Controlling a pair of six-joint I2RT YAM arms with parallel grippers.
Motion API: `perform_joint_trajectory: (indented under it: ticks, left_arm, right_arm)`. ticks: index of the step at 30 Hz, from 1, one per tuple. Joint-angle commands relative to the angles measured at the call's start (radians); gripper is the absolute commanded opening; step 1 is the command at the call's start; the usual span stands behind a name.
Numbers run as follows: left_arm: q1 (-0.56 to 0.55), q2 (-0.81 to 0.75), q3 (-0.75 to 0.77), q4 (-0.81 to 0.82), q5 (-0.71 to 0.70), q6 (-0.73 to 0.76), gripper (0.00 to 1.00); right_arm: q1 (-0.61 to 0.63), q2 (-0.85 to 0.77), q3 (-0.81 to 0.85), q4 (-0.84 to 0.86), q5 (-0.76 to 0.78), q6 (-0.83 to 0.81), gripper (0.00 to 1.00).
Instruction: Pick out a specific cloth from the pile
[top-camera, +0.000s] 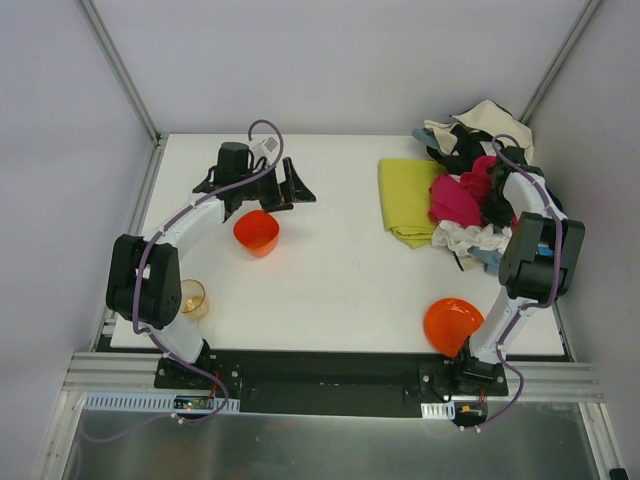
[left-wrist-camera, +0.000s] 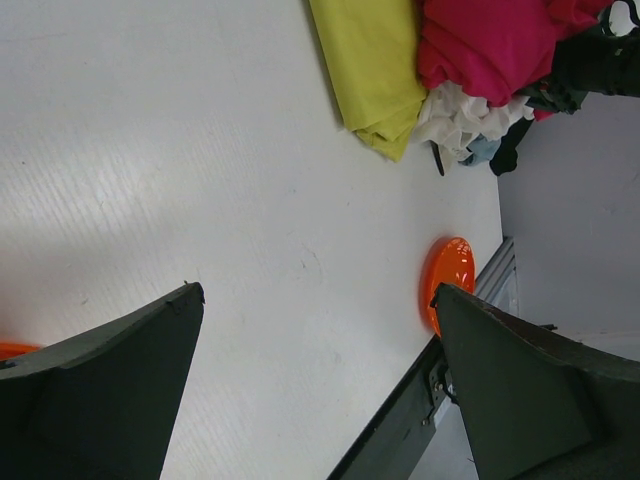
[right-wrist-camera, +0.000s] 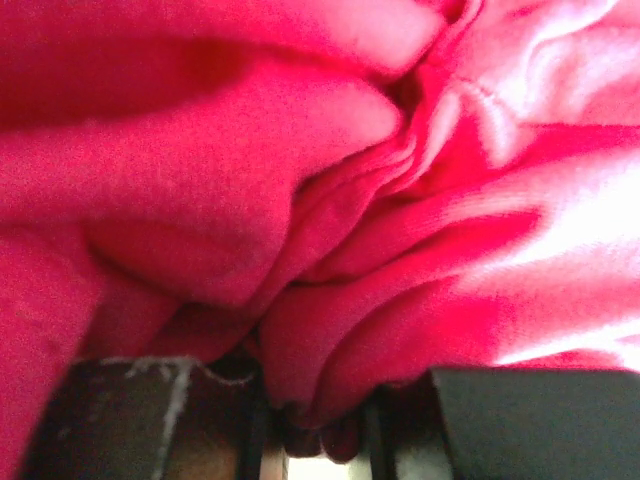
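Left pincer (left-wrist-camera: 318, 292) released, jaws spread wide, hanging over bare table (top-camera: 340, 270) beside the orange bowl (top-camera: 257, 232). Right pincer (right-wrist-camera: 320, 400) buried in the pile (top-camera: 470, 130) at the far right corner; magenta cloth (right-wrist-camera: 300, 200) fills its camera and bunches between the jaws, clenched on it. The yellow-green cloth (top-camera: 405, 195) lies folded on the table against the pile's left side, its right edge touching the magenta. Orange plate (top-camera: 452, 325) near the right base; clear cup (top-camera: 192, 298) near the left.
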Motion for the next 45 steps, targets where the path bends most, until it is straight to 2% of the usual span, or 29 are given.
perform_joint_trajectory:
  ticks: [1, 2, 6, 7, 13, 22, 29, 36, 39, 45]
  left_arm:
    - [0.015, -0.073, -0.027, 0.03, 0.004, 0.02, 0.99]
    - [0.016, -0.079, -0.03, 0.036, 0.0, 0.024, 0.99]
    - [0.023, -0.084, -0.03, 0.039, -0.001, 0.025, 0.99]
    - [0.024, -0.084, -0.03, 0.04, 0.0, 0.025, 0.99]
    - [0.024, -0.085, -0.042, 0.047, 0.002, 0.017, 0.99]
    - [0.024, -0.078, -0.03, 0.059, 0.016, 0.008, 0.99]
    - [0.018, -0.038, -0.009, 0.076, 0.03, -0.013, 0.99]
    - [0.0, 0.019, 0.037, 0.076, 0.033, -0.038, 0.99]
    - [-0.011, 0.059, 0.067, 0.076, 0.045, -0.065, 0.99]
    - [-0.059, 0.148, 0.133, 0.071, 0.036, -0.117, 0.99]
  right_arm:
    - [0.008, -0.048, -0.067, 0.028, -0.171, -0.056, 0.15]
    - [0.008, -0.065, -0.076, 0.033, -0.183, -0.065, 0.18]
    - [0.007, -0.152, -0.13, 0.042, -0.197, -0.078, 0.57]
    - [0.008, -0.175, -0.144, 0.047, -0.202, -0.081, 0.64]
    - [0.007, -0.371, -0.26, 0.082, -0.249, -0.084, 0.87]
    - [0.018, -0.625, -0.392, 0.076, -0.311, -0.062, 0.92]
    - [0.077, -0.726, -0.388, 0.05, -0.294, -0.087, 0.94]
    - [0.171, -0.671, -0.331, 0.094, -0.311, -0.096, 0.93]
    - [0.209, -0.625, -0.3, 0.127, -0.369, -0.096, 0.92]
    - [0.268, -0.504, -0.227, 0.165, -0.418, -0.088, 0.86]
